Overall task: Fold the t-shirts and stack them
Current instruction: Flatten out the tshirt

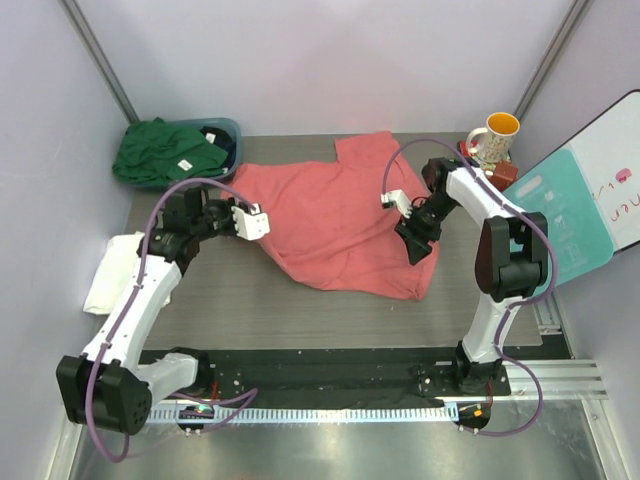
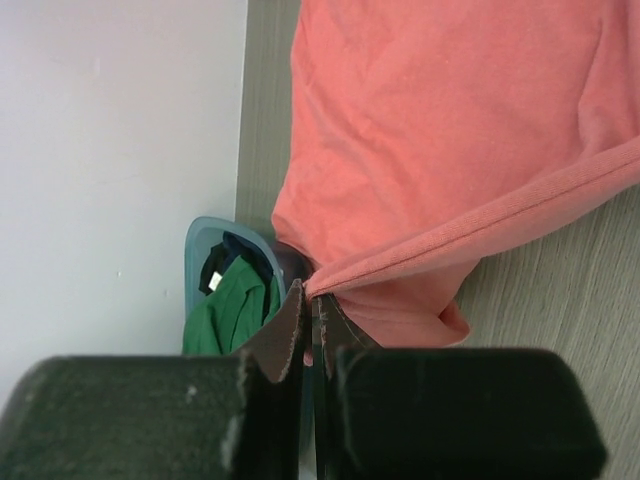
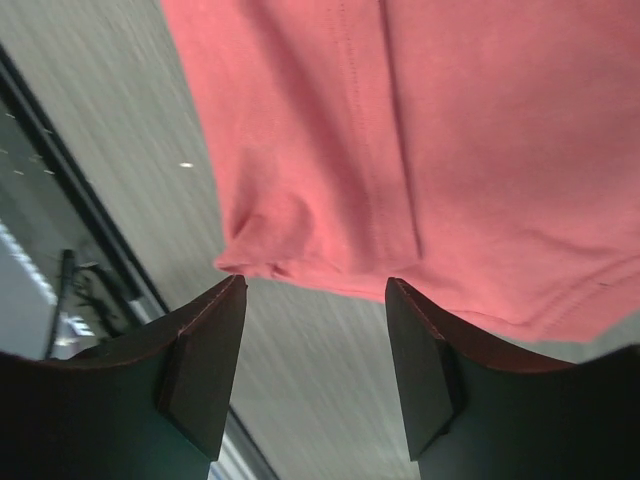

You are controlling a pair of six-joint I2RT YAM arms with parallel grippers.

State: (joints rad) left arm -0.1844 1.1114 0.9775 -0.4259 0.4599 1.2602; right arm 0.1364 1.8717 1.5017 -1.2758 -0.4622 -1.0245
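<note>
Folding the coral-red t-shirt (image 1: 340, 225), spread on the surface (image 1: 250, 300) | left gripper (image 2: 308, 300) pinched on its hem | right gripper (image 3: 315, 290) open over its right edge, holding nothing | next, I judge: close there, then lift both sides together.

white t-shirt (image 1: 106, 278) partly behind left arm (image 1: 140, 300), whiteboard (image 1: 612, 170) cut by right edge

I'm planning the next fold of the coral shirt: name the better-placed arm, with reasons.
Left, probably. The left pincer is shut on the coral-red shirt at its edge, ready to pull. The right pincer stands open over the cloth, holding nothing.
</note>
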